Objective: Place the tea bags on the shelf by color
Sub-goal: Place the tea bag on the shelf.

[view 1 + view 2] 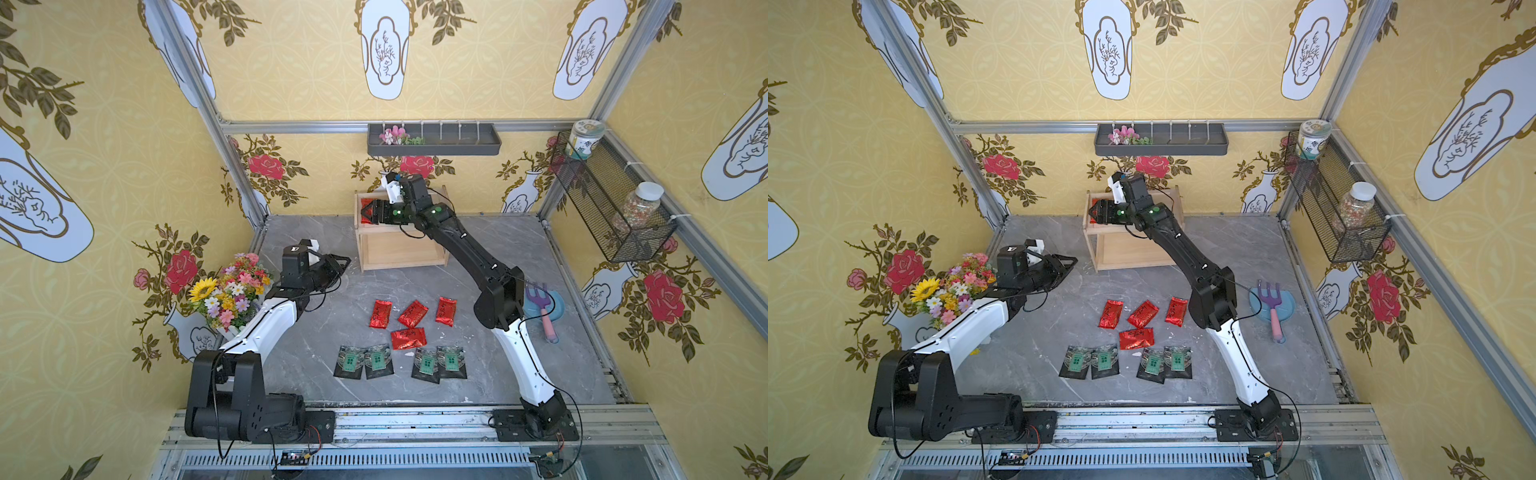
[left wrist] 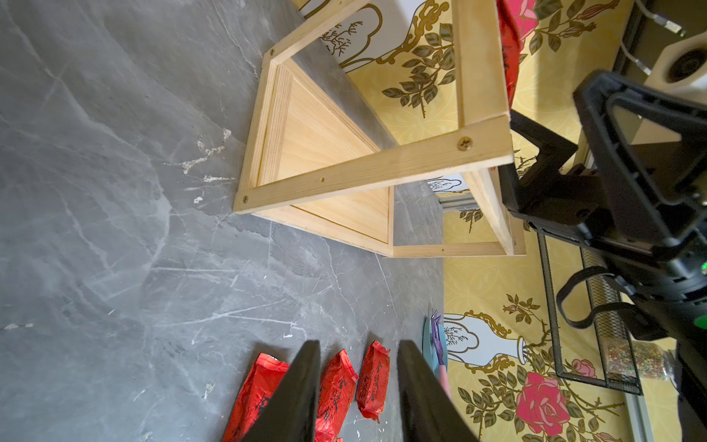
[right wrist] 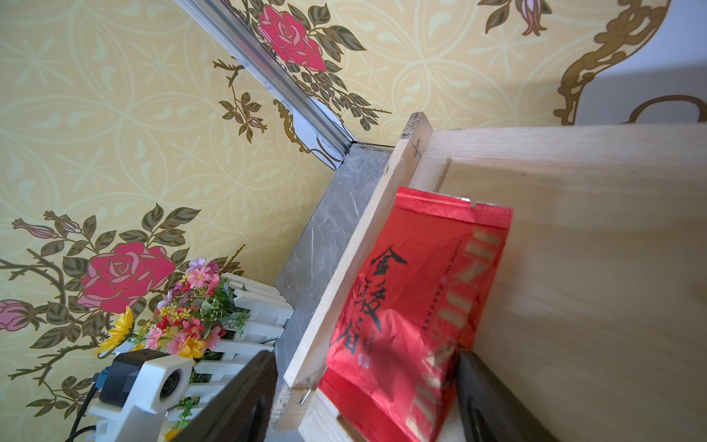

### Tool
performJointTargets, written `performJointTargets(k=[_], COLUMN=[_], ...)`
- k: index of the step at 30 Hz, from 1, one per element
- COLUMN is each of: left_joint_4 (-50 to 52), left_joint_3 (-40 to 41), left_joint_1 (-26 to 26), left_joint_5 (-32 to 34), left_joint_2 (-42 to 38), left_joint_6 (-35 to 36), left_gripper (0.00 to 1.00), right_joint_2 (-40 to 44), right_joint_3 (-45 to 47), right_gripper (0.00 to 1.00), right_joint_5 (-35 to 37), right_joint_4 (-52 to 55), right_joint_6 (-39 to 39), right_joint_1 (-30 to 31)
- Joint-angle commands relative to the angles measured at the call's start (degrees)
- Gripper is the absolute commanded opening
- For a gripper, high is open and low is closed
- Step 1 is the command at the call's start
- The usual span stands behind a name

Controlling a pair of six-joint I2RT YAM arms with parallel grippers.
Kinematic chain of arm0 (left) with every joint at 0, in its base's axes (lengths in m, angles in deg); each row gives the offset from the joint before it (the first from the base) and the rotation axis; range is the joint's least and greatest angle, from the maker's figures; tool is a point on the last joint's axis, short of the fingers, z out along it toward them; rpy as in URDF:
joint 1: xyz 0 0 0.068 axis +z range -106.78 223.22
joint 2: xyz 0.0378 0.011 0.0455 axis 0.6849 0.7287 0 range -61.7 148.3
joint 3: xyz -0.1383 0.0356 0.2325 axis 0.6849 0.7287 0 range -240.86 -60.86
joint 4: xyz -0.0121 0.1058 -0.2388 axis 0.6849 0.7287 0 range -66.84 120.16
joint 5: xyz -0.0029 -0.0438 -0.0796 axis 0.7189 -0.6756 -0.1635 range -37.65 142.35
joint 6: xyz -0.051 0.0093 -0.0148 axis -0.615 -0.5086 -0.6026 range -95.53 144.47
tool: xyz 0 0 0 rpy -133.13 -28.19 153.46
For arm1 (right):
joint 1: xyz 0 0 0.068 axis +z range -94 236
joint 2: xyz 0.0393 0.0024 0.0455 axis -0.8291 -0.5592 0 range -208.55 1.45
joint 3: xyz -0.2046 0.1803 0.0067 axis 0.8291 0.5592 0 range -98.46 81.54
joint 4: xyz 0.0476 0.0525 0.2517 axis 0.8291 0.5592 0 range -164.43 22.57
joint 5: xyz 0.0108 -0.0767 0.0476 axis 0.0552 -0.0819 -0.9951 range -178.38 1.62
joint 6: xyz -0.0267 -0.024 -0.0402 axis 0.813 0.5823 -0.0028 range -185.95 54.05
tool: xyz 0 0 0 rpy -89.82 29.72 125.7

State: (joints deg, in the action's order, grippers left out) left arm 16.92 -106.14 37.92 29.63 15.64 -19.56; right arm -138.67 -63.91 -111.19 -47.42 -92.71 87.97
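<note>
**Red tea bag on the shelf's top tier, right jaws wide around it**

The right arm (image 1: 469, 257) reaches to the top tier of the wooden shelf (image 1: 401, 251) at the back of the table (image 1: 519, 257). The right jaws stand wide and grip nothing. Between them, 1 red tea bag (image 3: 413, 291) rests tilted, with an edge propped on the shelf's raised rim. The left arm (image 1: 270, 316) hovers near the shelf. The left jaws are narrowly parted and empty. On the table lie 4 red tea bags (image 1: 409, 338) in a loose cluster. Nearer the front, 4 black tea bags (image 1: 379, 361) sit in a row.

Likely risks: 1 finger (image 3: 493, 405) sits just beside the bag's edge, so pulling back could drag the light bag off the tier. The other finger (image 3: 237, 398) hangs outside the rim and could catch it, shoving the shelf.

Only the right wrist view shows the bag's tilt. In both top views the jaws hide most of the bag. The left wrist view adds a side look, with a red edge rising above the top rim. Only the top views show all 8 bags on the table.
</note>
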Motion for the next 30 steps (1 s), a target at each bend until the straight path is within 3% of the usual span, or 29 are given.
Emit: performJointTargets(k=[1,30], left_joint_4=[-1.43,-1.96], left_joint_3=[0.41,0.19], left_joint_1=[-0.01,-0.02], left_joint_5=[-0.88,-1.54], left_joint_2=[0.29,0.99], left_joint_6=[-0.18,-0.44], left_gripper=[0.39,0.39], right_joint_2=[-0.17,-1.37], right_joint_3=[-0.5,-0.53], right_gripper=[0.77,0.81], right_joint_5=[0.18,-0.03], right_joint_4=[-2.16,-6.07], right_joint_6=[0.86,-0.19], right_joint_1=[0.2,0.03])
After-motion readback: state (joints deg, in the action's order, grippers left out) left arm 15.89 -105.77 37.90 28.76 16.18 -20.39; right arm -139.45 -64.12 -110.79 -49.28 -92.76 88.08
